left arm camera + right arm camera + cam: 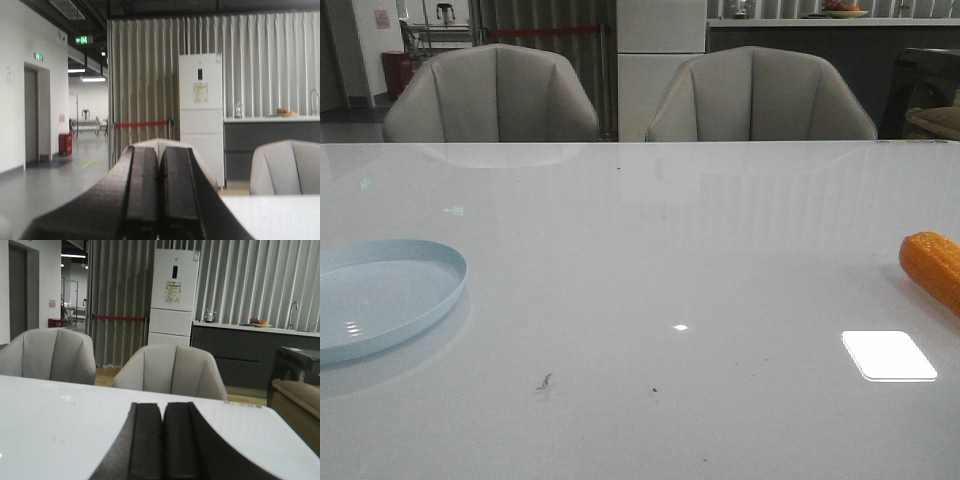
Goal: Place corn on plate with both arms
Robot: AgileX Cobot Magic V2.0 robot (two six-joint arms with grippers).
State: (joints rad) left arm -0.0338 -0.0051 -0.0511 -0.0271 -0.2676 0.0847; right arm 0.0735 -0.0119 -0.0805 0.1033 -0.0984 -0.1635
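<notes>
The orange corn (pixel 933 266) lies on the white table at the right edge of the front view, partly cut off. The pale blue plate (pixel 382 293) rests on the table at the far left, partly cut off. Neither arm shows in the front view. My left gripper (pixel 159 150) is shut and empty, its black fingers pressed together, pointing level over the table's far side. My right gripper (pixel 162 406) is shut and empty, held above the table. Neither wrist view shows the corn or the plate.
Two grey chairs (pixel 492 95) (pixel 760 97) stand behind the table's far edge (pixel 640 143). A white fridge (pixel 173 297) and a dark counter (pixel 240 352) stand further back. A bright light reflection (pixel 888 355) lies on the table near the corn.
</notes>
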